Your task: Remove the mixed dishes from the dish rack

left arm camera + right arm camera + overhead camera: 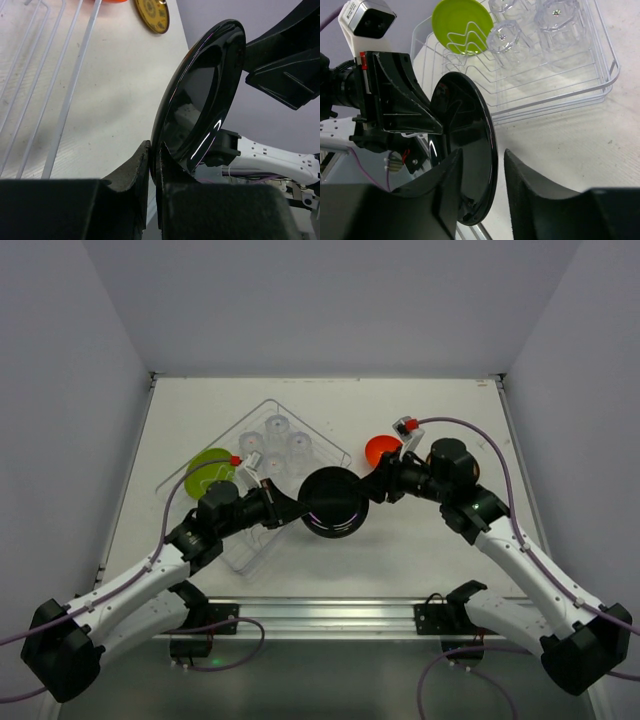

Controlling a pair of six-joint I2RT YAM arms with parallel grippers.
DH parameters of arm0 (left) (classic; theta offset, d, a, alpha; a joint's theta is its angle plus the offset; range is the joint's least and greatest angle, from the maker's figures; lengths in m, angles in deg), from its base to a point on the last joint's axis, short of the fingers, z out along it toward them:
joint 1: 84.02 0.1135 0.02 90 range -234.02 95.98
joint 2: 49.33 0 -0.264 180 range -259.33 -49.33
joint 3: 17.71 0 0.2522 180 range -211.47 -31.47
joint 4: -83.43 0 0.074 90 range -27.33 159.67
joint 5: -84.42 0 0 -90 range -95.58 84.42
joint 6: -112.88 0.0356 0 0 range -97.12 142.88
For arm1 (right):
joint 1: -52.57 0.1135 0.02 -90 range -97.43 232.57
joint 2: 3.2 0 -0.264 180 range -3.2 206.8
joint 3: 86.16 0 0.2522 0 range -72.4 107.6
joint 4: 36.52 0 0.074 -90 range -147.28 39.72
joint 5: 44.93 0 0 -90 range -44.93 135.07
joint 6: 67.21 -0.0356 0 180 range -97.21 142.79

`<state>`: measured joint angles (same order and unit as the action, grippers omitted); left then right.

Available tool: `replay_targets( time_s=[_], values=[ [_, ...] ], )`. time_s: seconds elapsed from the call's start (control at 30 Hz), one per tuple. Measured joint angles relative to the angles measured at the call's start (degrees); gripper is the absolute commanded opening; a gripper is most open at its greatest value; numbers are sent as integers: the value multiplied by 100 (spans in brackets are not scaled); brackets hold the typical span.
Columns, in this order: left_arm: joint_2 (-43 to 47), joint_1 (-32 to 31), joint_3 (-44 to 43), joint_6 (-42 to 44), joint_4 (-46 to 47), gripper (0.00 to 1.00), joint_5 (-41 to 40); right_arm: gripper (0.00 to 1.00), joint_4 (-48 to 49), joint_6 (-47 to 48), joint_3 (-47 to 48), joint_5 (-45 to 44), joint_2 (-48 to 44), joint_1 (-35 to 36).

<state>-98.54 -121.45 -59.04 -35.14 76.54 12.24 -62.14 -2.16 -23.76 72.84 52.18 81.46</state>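
Note:
A glossy black plate (332, 502) is held roughly flat above the table between my two arms. My left gripper (290, 510) is shut on its left rim; the left wrist view shows the rim (200, 100) pinched between the pads (154, 160). My right gripper (372, 490) is open, its jaws standing either side of the plate's right rim (470, 150) with a gap on the outer side (482, 155). The see-through dish rack (250, 550) holds the lime-green plate (210, 468) and several clear tumblers (285, 445). The orange-red bowl (380, 450) sits on the table behind my right gripper.
The rack's wire ridges (470, 37) hold the green plate (461, 25) upright beside the tumblers (505, 40). A small yellow disc (152, 15) shows near the orange bowl in the left wrist view. White walls close in the table on three sides.

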Motion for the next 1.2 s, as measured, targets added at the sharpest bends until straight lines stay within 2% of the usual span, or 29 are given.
replay_targets(
  time_s=[0.1, 0.37, 0.47, 0.5, 0.6, 0.77, 0.8, 0.83, 0.93, 1.03, 1.1, 1.2],
  values=[
    [-35, 0, 37, 0, -2, 0, -2, 31, -59, 61, 0, -28, 42, 2],
    [-33, -11, 37, 13, 85, 0, 44, 33, -46, 105, -11, -127, 162, 7],
    [-33, -11, 37, 17, 103, 0, 74, 20, -15, 125, -42, -120, 162, 7],
    [-33, -11, 37, 28, 109, 0, 81, 12, -4, 127, -48, -116, 162, 7],
    [-33, -9, 37, 63, 87, 0, 81, 1, 166, 140, -175, -66, 125, 24],
    [-33, -28, 24, 173, 4, 0, 68, 0, 376, 109, -533, -155, -87, 26],
    [-28, -31, 7, 210, -37, 9, 66, 0, 393, 96, -564, -170, -131, 35],
    [-28, -42, -22, 236, -63, 34, 59, 0, 411, 81, -588, -192, -179, 37],
    [22, -50, -173, 428, -247, 68, -92, 0, 411, 37, -682, -450, -385, 39],
    [140, -42, -472, 656, -680, 86, -396, 0, 391, -52, -837, -896, -706, 24],
    [245, -42, -743, 872, -1047, 94, -586, 0, 365, -133, -909, -1176, -898, -26],
    [391, -44, -1344, 1349, -1904, 100, -1086, 0, 308, -323, -973, -1631, -1097, -210]
  ],
)
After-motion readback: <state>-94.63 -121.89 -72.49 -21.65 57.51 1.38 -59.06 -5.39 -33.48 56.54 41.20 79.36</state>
